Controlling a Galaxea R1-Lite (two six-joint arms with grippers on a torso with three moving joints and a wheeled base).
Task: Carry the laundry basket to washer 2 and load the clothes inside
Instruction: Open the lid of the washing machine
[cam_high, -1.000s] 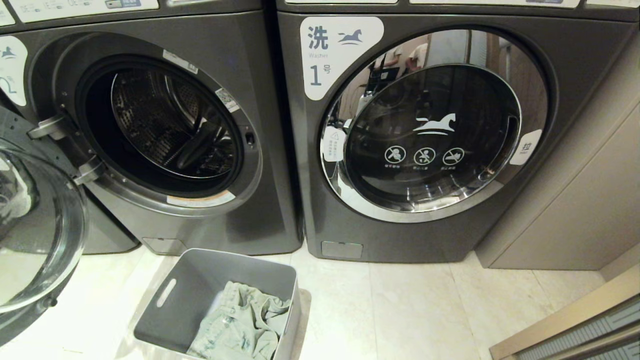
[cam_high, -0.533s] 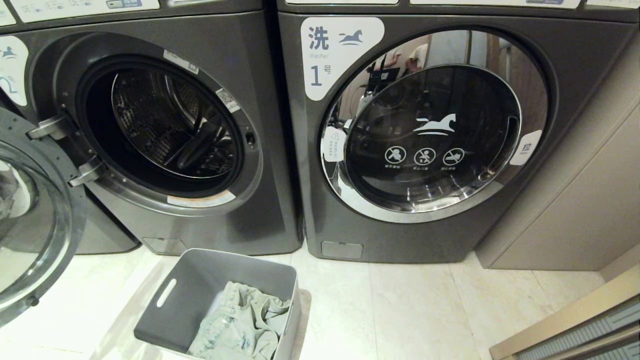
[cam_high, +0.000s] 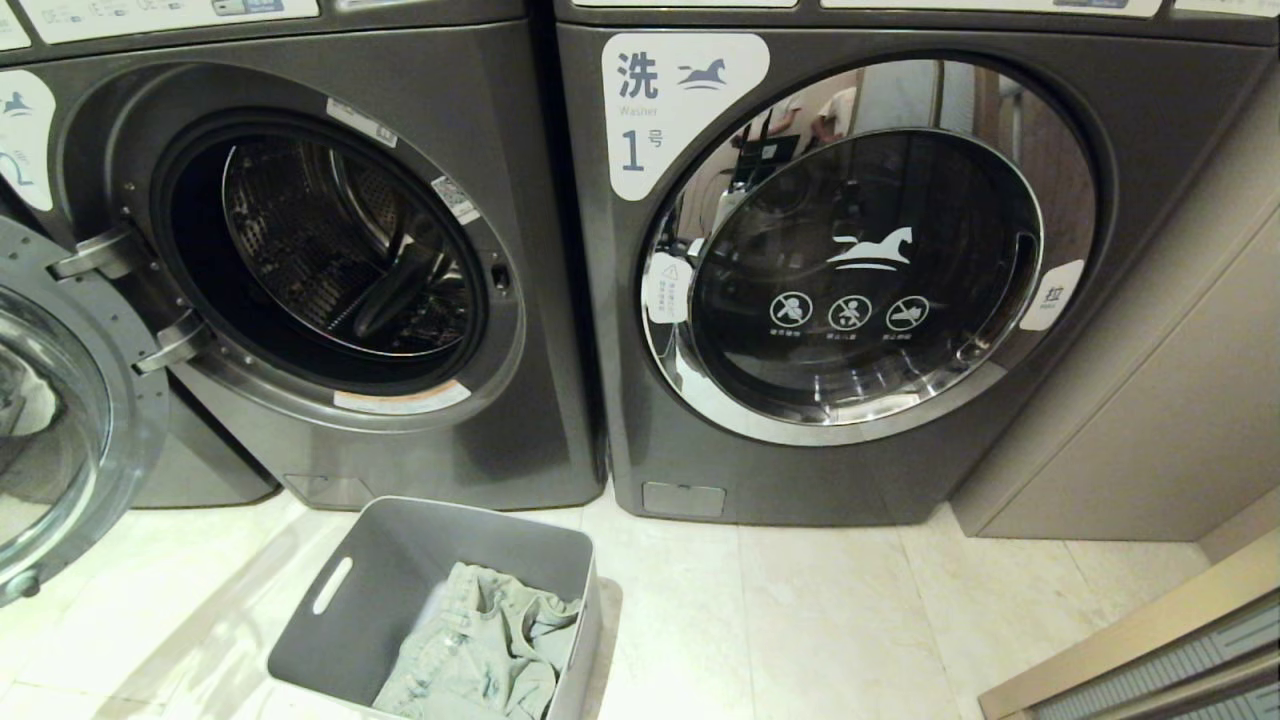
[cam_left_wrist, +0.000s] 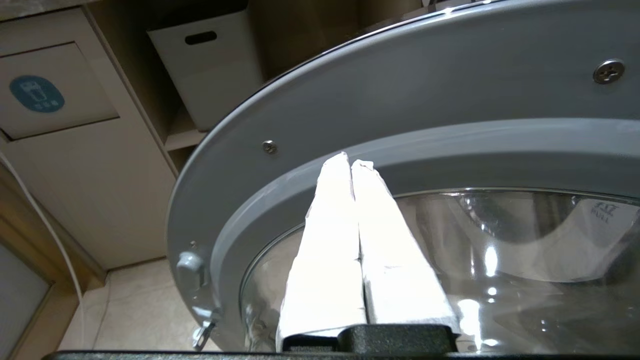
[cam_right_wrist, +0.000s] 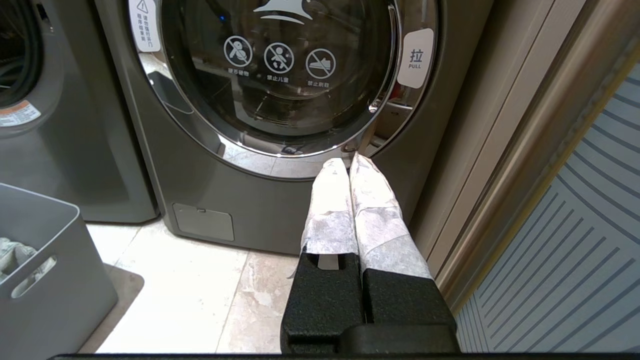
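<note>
The grey laundry basket (cam_high: 400, 575) stands on the floor in front of washer 2 (cam_high: 505, 150), with the pale green denim clothes (cam_high: 480, 640) heaped inside it. Washer 2's round door (cam_high: 60, 440) hangs wide open at the far left, and the steel drum (cam_high: 330, 250) is bare. My left gripper (cam_left_wrist: 351, 161) is shut with nothing in it. Its tips lie at the grey inner ring of that door (cam_left_wrist: 400, 100). My right gripper (cam_right_wrist: 350, 160) is shut and empty, low by the right lower corner of washer 1. Neither arm shows in the head view.
Washer 1 (cam_high: 850, 270) stands to the right with its door closed. A beige cabinet (cam_high: 1130, 400) flanks it. A white bin (cam_left_wrist: 210, 65) sits on a shelf beyond the open door. Pale tiled floor (cam_high: 800, 620) lies right of the basket.
Washer 2's door has swung further open, towards the left edge of the head view. The basket, the clothes and the right arm have stayed still.
</note>
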